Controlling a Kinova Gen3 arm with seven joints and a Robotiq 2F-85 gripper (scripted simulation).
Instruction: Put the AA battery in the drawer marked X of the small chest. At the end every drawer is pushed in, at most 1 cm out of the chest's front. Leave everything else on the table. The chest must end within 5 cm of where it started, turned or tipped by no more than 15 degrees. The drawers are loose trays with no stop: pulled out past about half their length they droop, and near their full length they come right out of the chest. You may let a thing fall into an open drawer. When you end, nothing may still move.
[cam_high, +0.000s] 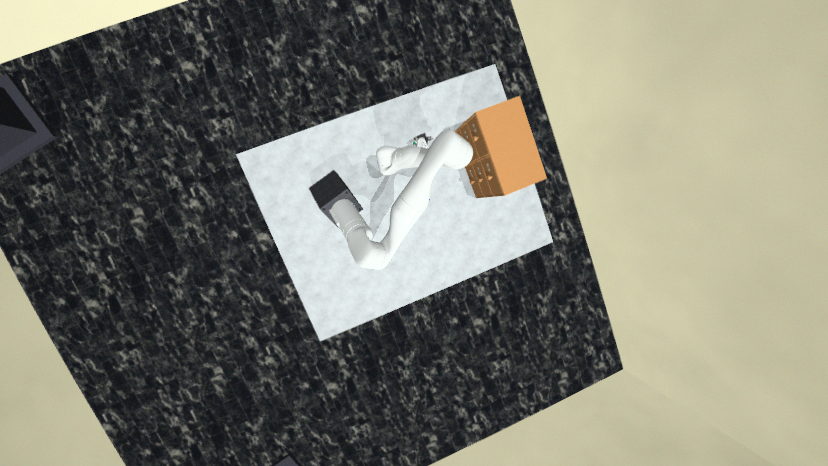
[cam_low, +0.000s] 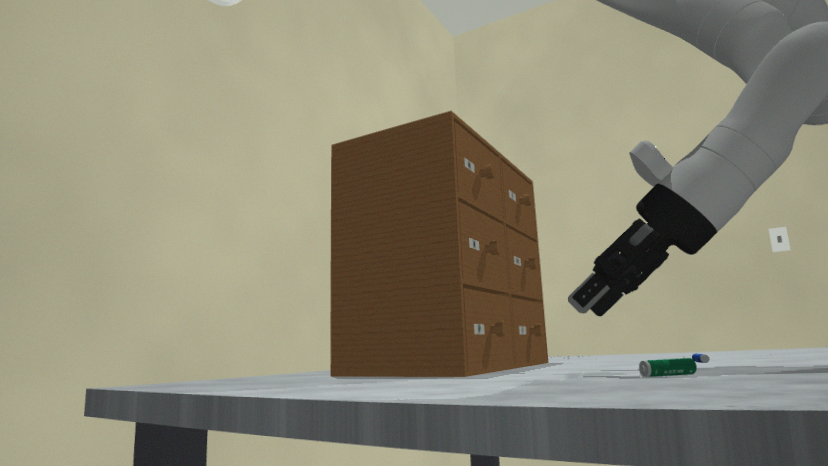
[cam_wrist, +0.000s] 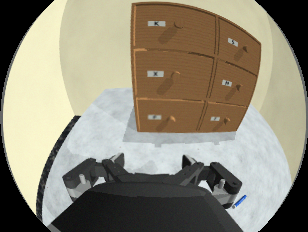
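Note:
The chest (cam_high: 518, 144) (cam_low: 394, 248) (cam_wrist: 216, 40) stands upright with every drawer pushed in. The drawer whose label reads like X (cam_low: 472, 263) (cam_wrist: 192, 67) is the middle one of the left column. A green battery-like cylinder (cam_low: 672, 367) (cam_high: 414, 143) lies on its side in front of the chest. A smaller-looking blue cylinder (cam_low: 700, 358) (cam_wrist: 240, 201) (cam_high: 429, 200) lies farther off. The views do not plainly show which is the AA. My gripper (cam_low: 587, 306) (cam_wrist: 153, 161) is open and empty, tilted down, above the table in front of the chest.
The pale table (cam_high: 475, 231) (cam_low: 405, 393) (cam_wrist: 100, 135) carries the chest near one end. The arm (cam_high: 414, 188) (cam_low: 730, 156) reaches over the table towards the chest and covers part of its front in the top view. Knobs stick out from all the drawer fronts.

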